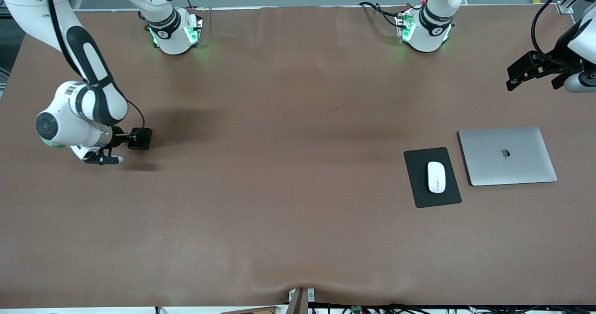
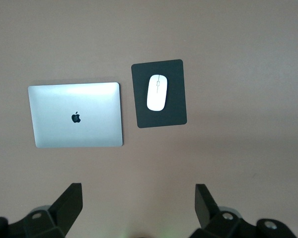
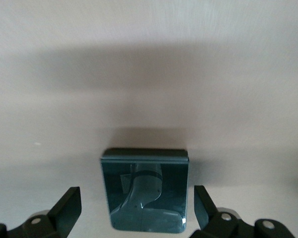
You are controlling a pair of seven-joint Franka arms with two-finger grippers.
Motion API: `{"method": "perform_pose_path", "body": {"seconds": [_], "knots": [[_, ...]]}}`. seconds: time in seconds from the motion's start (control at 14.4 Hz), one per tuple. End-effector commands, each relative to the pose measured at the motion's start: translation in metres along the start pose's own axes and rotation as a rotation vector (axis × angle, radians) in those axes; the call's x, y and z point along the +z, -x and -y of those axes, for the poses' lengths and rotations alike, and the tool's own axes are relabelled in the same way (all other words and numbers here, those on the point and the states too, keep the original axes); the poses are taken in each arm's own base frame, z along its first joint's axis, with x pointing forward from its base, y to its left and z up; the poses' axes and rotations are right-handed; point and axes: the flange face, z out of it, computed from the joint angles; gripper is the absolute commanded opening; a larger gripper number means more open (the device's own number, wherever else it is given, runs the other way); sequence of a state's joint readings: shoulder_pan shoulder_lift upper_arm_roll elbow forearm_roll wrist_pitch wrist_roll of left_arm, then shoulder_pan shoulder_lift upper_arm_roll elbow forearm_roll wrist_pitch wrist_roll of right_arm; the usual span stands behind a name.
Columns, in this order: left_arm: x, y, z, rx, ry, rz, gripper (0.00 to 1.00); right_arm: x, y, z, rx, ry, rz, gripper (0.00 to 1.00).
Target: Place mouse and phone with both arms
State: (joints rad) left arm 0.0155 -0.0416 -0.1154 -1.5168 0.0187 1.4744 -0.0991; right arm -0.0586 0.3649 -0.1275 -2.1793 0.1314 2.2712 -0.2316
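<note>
The white mouse (image 1: 436, 176) lies on a black mouse pad (image 1: 421, 165) toward the left arm's end of the table; it also shows in the left wrist view (image 2: 157, 92). The black phone (image 1: 140, 138) lies flat on the table toward the right arm's end. My right gripper (image 1: 130, 139) is low over the phone and open. In the right wrist view its gripper (image 3: 138, 201) has one finger on each side of the phone (image 3: 145, 191), with a gap on both sides. My left gripper (image 1: 535, 77) is open and empty, held up over the table's edge at the left arm's end; its wrist view (image 2: 138, 198) looks down on it.
A closed silver laptop (image 1: 507, 155) lies beside the mouse pad, toward the left arm's end; it also shows in the left wrist view (image 2: 75, 115). The brown table (image 1: 288, 174) spreads wide between the phone and the pad.
</note>
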Motion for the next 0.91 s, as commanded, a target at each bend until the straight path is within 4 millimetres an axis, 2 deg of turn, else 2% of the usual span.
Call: {"method": "perform_pose_path", "body": {"seconds": [0.0, 0.14, 0.28, 0.42, 0.63, 0.84], "knots": [[-0.007, 0.008, 0.001, -0.003, 0.023, 0.005, 1.0, -0.048, -0.019, 0.006, -0.031, 0.009, -0.051, 1.0], [-0.005, 0.006, 0.0, -0.009, 0.026, 0.008, 1.0, -0.074, -0.032, 0.004, -0.03, 0.011, -0.101, 1.0], [-0.003, 0.005, 0.006, -0.021, 0.024, 0.014, 1.0, -0.107, -0.049, 0.011, -0.063, 0.021, -0.151, 1.0], [-0.001, 0.005, 0.002, -0.014, 0.023, 0.017, 1.0, -0.13, -0.069, 0.011, -0.064, 0.026, -0.206, 1.0], [0.0, 0.004, 0.0, 0.003, 0.024, 0.019, 1.0, -0.177, -0.085, 0.019, -0.083, 0.039, -0.289, 1.0], [0.002, 0.0, -0.001, 0.002, 0.026, 0.014, 1.0, -0.226, -0.096, 0.025, -0.101, 0.047, -0.279, 1.0]]}}
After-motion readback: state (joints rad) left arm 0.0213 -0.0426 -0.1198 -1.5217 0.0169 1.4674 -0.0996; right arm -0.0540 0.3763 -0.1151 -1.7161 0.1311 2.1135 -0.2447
